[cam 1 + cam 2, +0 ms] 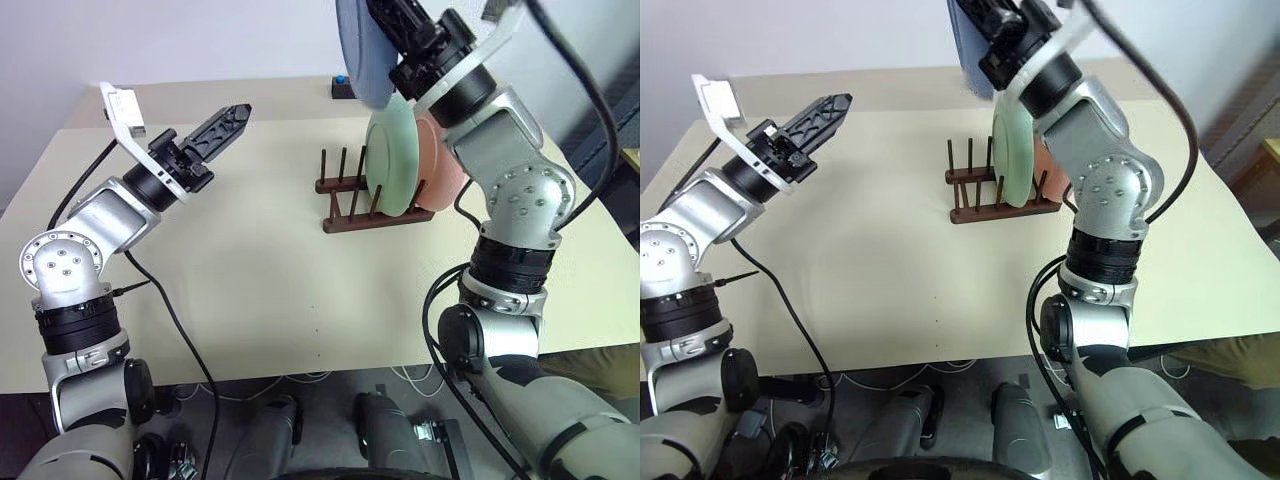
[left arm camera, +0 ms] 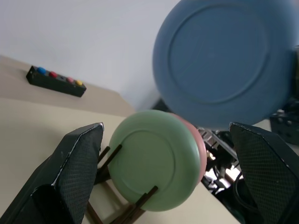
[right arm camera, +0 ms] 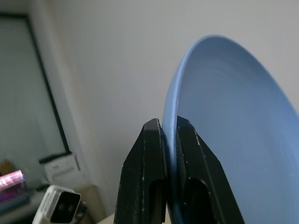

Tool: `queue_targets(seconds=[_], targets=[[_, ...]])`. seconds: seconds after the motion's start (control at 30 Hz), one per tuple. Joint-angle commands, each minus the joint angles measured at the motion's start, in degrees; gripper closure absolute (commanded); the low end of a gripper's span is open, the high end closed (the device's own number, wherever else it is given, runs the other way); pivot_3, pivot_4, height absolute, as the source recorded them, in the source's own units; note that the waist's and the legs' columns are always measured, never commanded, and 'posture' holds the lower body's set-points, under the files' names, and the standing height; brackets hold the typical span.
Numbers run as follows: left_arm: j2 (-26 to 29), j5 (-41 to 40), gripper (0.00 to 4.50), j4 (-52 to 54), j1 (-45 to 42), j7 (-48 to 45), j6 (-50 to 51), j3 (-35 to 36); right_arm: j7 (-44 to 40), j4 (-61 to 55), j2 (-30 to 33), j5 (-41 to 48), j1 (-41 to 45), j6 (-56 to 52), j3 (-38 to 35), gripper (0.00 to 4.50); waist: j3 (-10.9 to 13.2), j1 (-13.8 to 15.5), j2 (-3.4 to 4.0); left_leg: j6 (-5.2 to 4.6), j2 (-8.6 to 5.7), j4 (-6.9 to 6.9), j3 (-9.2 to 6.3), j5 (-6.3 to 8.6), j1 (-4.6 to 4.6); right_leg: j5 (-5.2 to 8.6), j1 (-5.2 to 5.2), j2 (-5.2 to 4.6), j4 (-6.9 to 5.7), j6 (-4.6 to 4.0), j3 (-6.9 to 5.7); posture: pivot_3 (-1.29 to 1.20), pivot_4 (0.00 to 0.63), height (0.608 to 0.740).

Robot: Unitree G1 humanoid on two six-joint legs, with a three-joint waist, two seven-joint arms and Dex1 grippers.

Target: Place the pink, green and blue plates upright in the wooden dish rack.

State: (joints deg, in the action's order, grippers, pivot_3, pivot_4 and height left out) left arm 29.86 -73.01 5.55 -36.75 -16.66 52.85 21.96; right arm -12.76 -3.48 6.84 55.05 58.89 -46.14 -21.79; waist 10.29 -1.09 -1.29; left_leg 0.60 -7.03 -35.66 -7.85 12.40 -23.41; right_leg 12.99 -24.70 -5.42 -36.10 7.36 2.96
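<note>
Head views: the rack [image 1: 372,205] stands on the table [image 1: 250,300]. The green plate [image 1: 391,155] is upright between its pegs, and the pink plate [image 1: 443,165] stands just behind it, on the side toward the right arm. The right gripper [image 1: 385,20] is raised above the rack with its fingers clamped on the rim of the blue plate [image 1: 360,50], which hangs in the air over the green plate, clear of the pegs. The left gripper [image 1: 232,122] is well to the other side of the rack, above the table, its tips pointing toward the rack and holding nothing. At the far table edge, beyond the rack, lies a black box [image 1: 340,86].

Left wrist view: the left fingers [image 2: 74,172] stand wide apart with nothing between them. Beyond the gap are the green plate, face on, with the pink rim showing just behind it, both seated in the rack's pegs. The blue plate floats higher, past the other finger's tip, apart from the green one. The black box with coloured buttons lies on the table farther off, beyond the first finger.

Right wrist view: the two right fingers [image 3: 145,172] are pressed on either side of the blue plate's rim, and the plate rises edge-on past their tips.
</note>
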Motion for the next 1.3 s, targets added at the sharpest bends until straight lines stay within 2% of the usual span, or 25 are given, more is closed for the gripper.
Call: queue_targets(seconds=[0.03,0.17,0.27,0.6,1.1,1.2,1.3], targets=[[4.6,10.5,0.09,7.6,2.7,-7.9,-6.3,-4.5,5.0,2.2,-0.7,11.2,-2.1,-5.8,-4.5,4.5,0.0,-0.1,0.01,0.0,0.0,0.06,0.02,0.0,0.0,0.0,-0.04,0.0,0.0,-0.01,0.01,0.0,0.15,0.74],[8.0,17.9,0.09,9.5,6.0,-16.5,-12.5,-7.1,9.2,4.8,-1.3,21.6,-3.8,-8.3,-7.3,4.5,0.1,0.0,0.16,0.03,0.01,0.32,0.11,-0.05,0.0,0.03,-0.17,-0.03,0.03,-0.07,0.07,0.0,0.15,0.74],[8.1,18.7,0.09,9.0,7.1,-20.5,-14.6,-6.4,11.0,5.4,-1.0,24.7,-4.4,-8.4,-7.2,4.5,0.1,-0.1,0.27,0.03,0.01,0.36,0.14,-0.06,0.0,0.01,-0.21,-0.04,0.03,-0.09,0.09,0.0,0.15,0.74],[10.9,27.2,0.09,9.6,10.8,-31.1,-21.4,-8.2,7.9,2.7,2.5,17.5,-9.7,-6.7,0.5,4.5,0.1,-0.1,0.28,0.03,0.05,0.37,0.15,-0.06,-0.01,0.01,-0.22,-0.01,0.05,-0.09,0.08,0.0,0.15,0.74],[10.1,30.2,0.09,8.4,11.7,-33.6,-23.2,-7.5,4.5,4.2,2.2,6.7,-13.0,-1.2,6.1,4.5,0.1,-0.1,0.27,0.03,0.06,0.37,0.14,-0.06,0.0,0.01,-0.21,0.0,0.06,-0.09,0.07,0.0,0.15,0.74],[10.1,30.1,0.03,8.4,11.8,-33.7,-23.0,-7.4,5.4,5.1,1.3,6.2,-12.9,-1.3,6.0,3.41,0.1,-0.1,0.27,0.03,0.06,0.37,0.14,-0.06,0.0,0.01,-0.21,0.0,0.05,-0.09,0.07,0.0,0.15,0.74],[10.2,30.0,0.03,8.4,11.9,-33.7,-22.8,-7.3,5.2,4.9,1.1,5.1,-12.7,-1.1,6.4,1.97,0.1,-0.1,0.27,0.03,0.06,0.37,0.14,-0.06,0.0,0.01,-0.21,0.0,0.05,-0.09,0.07,0.0,0.15,0.74]])
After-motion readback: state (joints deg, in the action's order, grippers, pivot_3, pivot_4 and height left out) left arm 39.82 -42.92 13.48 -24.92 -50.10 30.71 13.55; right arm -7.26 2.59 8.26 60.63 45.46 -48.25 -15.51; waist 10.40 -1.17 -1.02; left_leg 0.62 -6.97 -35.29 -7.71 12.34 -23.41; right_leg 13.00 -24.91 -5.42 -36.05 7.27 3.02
